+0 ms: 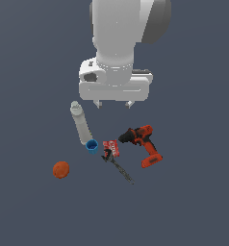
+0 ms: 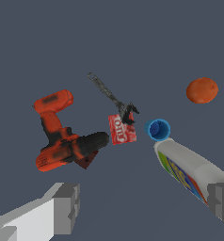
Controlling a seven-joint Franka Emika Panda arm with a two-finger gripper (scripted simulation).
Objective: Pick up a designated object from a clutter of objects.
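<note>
Pincer (image 1: 114, 104) of pale blocky plastic hangs spread wide and empty above the matte slate counter (image 1: 193, 202). Below, toward the exterior view's right, lies the red-orange drill (image 1: 141, 142) with its stubby black nose and blocky base, just beside a flat red packet (image 1: 111, 148), a thin dark tool (image 1: 119, 169) and a small blue cup (image 1: 92, 146).

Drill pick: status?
Pincer open, empty, above the clutter. Drill lying on its side, untouched. Red packet just off its nose; bottle and blue cup farther off.
</note>
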